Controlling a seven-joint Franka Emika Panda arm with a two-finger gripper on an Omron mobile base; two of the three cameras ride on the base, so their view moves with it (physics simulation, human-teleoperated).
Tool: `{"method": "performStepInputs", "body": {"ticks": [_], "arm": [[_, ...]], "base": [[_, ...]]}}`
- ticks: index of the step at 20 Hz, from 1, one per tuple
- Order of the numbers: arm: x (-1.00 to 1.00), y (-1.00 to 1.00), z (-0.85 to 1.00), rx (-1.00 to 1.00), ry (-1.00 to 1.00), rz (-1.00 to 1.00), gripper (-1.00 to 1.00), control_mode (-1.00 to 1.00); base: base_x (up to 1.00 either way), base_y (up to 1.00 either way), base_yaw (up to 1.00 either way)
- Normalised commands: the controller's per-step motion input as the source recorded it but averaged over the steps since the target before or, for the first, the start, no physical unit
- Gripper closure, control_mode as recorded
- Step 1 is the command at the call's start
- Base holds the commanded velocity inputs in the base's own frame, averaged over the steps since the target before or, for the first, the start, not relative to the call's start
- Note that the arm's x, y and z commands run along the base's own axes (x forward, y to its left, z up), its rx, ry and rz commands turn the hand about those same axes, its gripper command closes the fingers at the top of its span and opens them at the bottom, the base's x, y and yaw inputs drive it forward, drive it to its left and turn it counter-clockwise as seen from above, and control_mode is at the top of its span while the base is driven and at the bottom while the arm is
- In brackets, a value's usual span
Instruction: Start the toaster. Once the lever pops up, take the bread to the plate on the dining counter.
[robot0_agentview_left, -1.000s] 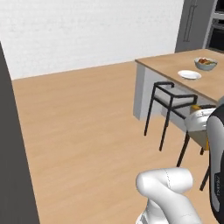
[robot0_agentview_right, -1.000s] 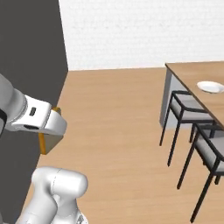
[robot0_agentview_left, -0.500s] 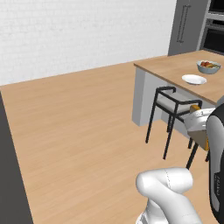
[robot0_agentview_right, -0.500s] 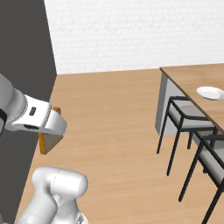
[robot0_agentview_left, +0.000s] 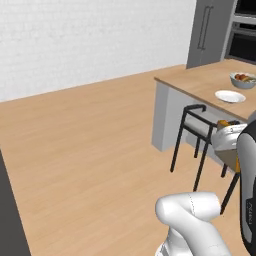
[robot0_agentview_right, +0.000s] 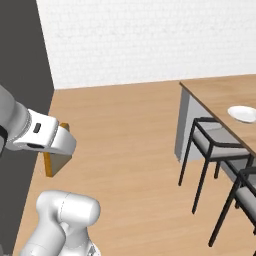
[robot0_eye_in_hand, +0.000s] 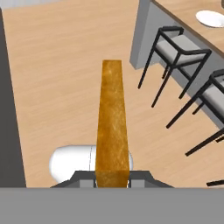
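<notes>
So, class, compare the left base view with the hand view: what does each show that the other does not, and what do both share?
Left base view alone: the bowl of fruit on the dining counter, the tall grey cabinet and the white brick wall behind.

Hand view alone: the bread seen edge-on along its brown crust, running up from the gripper, which is shut on it.

Both: the white plate on the wood-topped dining counter, the black-framed chairs beside it, and the wood floor.
</notes>
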Motion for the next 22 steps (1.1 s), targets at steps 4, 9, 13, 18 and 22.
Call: {"method": "performStepInputs", "body": {"ticks": [4,9,13,18,22], "arm": [[0.0,0.0,0.0,0.0,0.0,0.0,1.0,1.0],[0.0,0.0,0.0,0.0,0.0,0.0,1.0,1.0],[0.0,0.0,0.0,0.0,0.0,0.0,1.0,1.0],[0.0,0.0,0.0,0.0,0.0,0.0,1.0,1.0],[0.0,0.0,0.0,0.0,0.0,0.0,1.0,1.0]], "base": [[0.72,0.32,-0.12],[0.79,0.27,-0.14],[0.71,0.17,-0.29],[0.59,0.17,-0.45],[0.49,0.24,-0.49]]}}
